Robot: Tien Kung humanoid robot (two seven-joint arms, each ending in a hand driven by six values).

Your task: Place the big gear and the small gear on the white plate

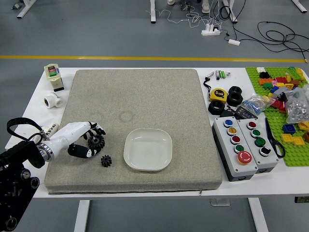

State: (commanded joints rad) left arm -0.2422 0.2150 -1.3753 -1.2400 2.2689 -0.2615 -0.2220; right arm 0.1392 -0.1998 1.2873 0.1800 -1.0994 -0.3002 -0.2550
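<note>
Clasping 1 gear [97, 142] of 2

The one marking I can read is a 5 on the yellow tape measure [218, 94], printed dark on its face; the smaller characters next to it are too blurred to make out for certain. Dark print also shows on the white cylinder [51, 129] at the left, but it is too small to read. The dark card [245, 112] near the button boxes [236, 150] carries pale marks, likewise illegible at this size.
</note>
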